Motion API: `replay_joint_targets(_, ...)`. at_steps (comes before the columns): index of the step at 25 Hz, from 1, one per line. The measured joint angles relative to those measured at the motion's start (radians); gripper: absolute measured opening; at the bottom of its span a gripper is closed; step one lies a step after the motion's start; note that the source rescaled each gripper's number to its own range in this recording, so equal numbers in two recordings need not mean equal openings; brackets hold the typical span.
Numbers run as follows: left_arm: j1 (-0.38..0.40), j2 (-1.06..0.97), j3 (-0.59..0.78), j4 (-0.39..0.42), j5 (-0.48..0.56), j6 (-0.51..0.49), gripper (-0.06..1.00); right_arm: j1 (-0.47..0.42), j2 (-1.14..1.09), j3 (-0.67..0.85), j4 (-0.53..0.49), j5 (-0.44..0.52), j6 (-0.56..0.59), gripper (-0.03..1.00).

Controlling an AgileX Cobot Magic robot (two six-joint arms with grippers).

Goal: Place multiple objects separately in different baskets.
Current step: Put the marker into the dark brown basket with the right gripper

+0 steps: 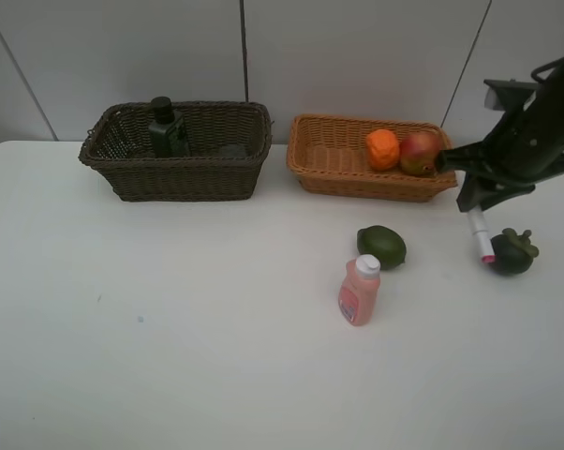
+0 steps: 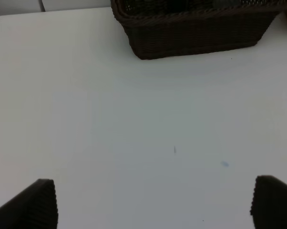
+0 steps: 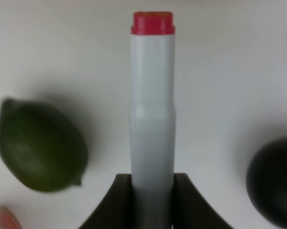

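The marker [image 3: 152, 109] is clamped by the right gripper [image 3: 152, 183], jaws drawn narrow against the white barrel, pink cap pointed away from the wrist; the hold is taken at the end opposite the cap, probably so that the long end hangs free and can be lowered over a rim first. The marker is found at the right of the table [image 1: 170, 328], between the lime [image 1: 382, 246] and the mangosteen [image 1: 513, 251], its cap just beside the mangosteen; whether it is clear of the surface cannot be told.

A sorting rule can be read from what is already placed; the orange [image 1: 382, 149] and apple [image 1: 419, 153] are lodged together in the tan basket [image 1: 357, 178], while the pump bottle [image 1: 167, 129] is stood upright in the dark basket [image 1: 179, 178]. Fruit to one, goods to the other, it is judged; so the marker is most likely meant for the dark basket, the farther of the two, and a carry past the tan one is called for. The mangosteen could be nudged as the cap is swung.

The pink bottle [image 1: 359, 292] is left standing near the lime, not yet sorted. The left gripper [image 2: 158, 202] is held spread wide with nothing between its fingers, over bare table in front of the dark basket; it is kept out of the right arm's way, presumably.
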Motion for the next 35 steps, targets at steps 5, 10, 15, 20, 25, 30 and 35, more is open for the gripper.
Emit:
replay_joint_targets(5, 0.0, 0.0, 0.0, 0.0, 0.0, 0.0, 1.0, 0.106, 0.086, -0.242, 0.043, -0.078, -0.001, 0.0)
replay_joint_targets(10, 0.0, 0.0, 0.0, 0.0, 0.0, 0.0, 1.0, 0.258, 0.25, -0.468, 0.064, -0.213, -0.003, 0.0)
replay_joint_targets(15, 0.0, 0.0, 0.0, 0.0, 0.0, 0.0, 1.0, 0.358, 0.455, -0.689, 0.068, -0.398, -0.003, 0.0)
replay_joint_targets(20, 0.0, 0.0, 0.0, 0.0, 0.0, 0.0, 1.0, 0.382, 0.647, -0.85, 0.115, -0.576, -0.003, 0.0)
replay_joint_targets(25, 0.0, 0.0, 0.0, 0.0, 0.0, 0.0, 1.0, 0.382, 0.752, -0.884, 0.251, -0.709, -0.003, 0.0)
replay_joint_targets(30, 0.0, 0.0, 0.0, 0.0, 0.0, 0.0, 1.0, 0.382, 0.764, -0.888, 0.266, -0.728, -0.003, 0.15)
replay_joint_targets(35, 0.0, 0.0, 0.0, 0.0, 0.0, 0.0, 1.0, 0.382, 0.764, -0.892, 0.266, -0.696, -0.003, 0.86)
